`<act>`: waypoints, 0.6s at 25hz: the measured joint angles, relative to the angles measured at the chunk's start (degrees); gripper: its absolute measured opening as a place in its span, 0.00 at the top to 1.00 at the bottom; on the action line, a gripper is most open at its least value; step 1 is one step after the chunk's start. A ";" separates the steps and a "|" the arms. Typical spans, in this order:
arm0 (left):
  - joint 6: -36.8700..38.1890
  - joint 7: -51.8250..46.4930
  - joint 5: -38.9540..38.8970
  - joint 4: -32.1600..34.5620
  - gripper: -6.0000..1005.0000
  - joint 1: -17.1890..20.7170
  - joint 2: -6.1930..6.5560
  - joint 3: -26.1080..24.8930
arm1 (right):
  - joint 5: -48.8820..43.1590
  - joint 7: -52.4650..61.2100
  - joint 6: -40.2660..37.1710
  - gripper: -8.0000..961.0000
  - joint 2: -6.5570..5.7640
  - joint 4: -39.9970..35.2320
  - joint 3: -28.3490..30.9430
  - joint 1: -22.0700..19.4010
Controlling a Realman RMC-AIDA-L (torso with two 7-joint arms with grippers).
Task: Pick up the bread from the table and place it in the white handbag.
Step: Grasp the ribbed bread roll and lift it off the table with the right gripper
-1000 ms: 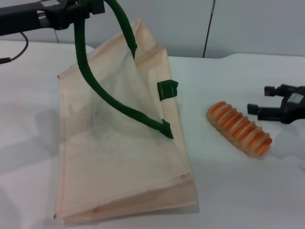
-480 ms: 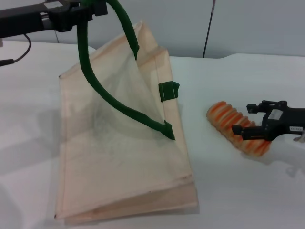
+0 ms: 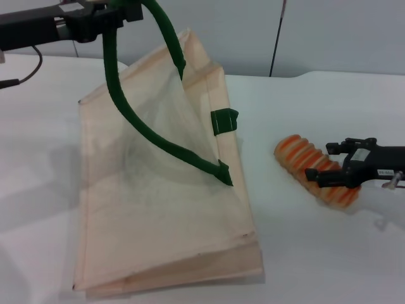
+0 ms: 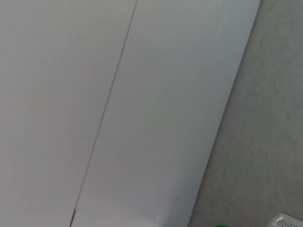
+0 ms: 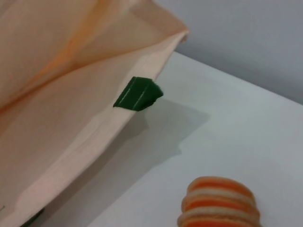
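The bread (image 3: pixel 302 160), a tan loaf with orange stripes, lies on the white table (image 3: pixel 316 253) to the right of the white handbag (image 3: pixel 158 209). My right gripper (image 3: pixel 324 163) is open and straddles the loaf's right half, one finger on each side. The bread's end also shows in the right wrist view (image 5: pixel 220 203), with the bag's (image 5: pixel 71 94) edge and a green handle tab (image 5: pixel 138 93) beyond it. My left gripper (image 3: pixel 117 12) at the top left is shut on the green handle (image 3: pixel 136 120) and holds the bag's mouth lifted open.
A dark cable (image 3: pixel 22 73) hangs from my left arm at the far left. A grey wall (image 3: pixel 329 31) stands behind the table. The left wrist view shows mostly wall panels (image 4: pixel 142 113), with a bit of the green handle and the gripper finger at the bottom right.
My right gripper has moved left from beside the bread to over it, then settled slightly lower around it. The left gripper and bag have hardly moved.
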 joint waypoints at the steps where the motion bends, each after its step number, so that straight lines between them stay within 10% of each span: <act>1: 0.00 -0.01 0.00 0.00 0.87 0.00 0.00 0.00 | -0.05 0.00 -0.30 0.17 -0.01 0.30 -0.28 0.17; 15: 0.00 -0.10 0.03 0.02 0.87 -0.04 -0.51 0.00 | 0.11 -0.32 -6.85 0.17 0.13 3.54 -4.75 1.19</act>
